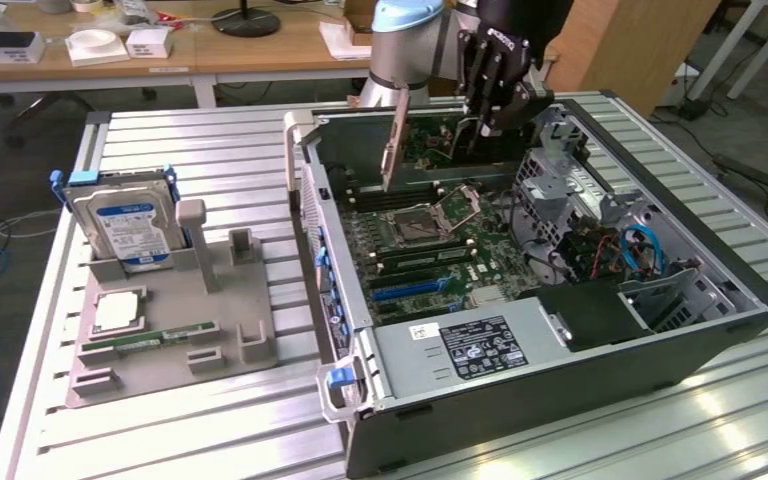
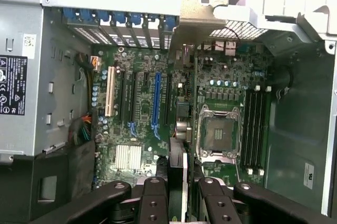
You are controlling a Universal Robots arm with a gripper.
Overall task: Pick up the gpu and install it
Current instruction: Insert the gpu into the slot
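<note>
The gpu (image 2: 178, 179) sits edge-on between my fingers (image 2: 155, 197). My gripper (image 1: 488, 118) is clamped on it, hanging over the motherboard (image 2: 139, 129) inside the open computer case (image 1: 704, 330), right by the CPU socket (image 2: 216, 134). The blue expansion slot (image 2: 156, 98) lies farther along the board. Out on the table (image 1: 598, 430), the hard drive (image 1: 120, 225) stands in its gray holder (image 1: 224, 330).

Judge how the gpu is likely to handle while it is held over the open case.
The gpu shows as a thin, edge-on card between the fingers of the gripper, so it is probably stiff and light. Being that thin, it could pivot in the grasp if pushed off-line against the motherboard.
</note>
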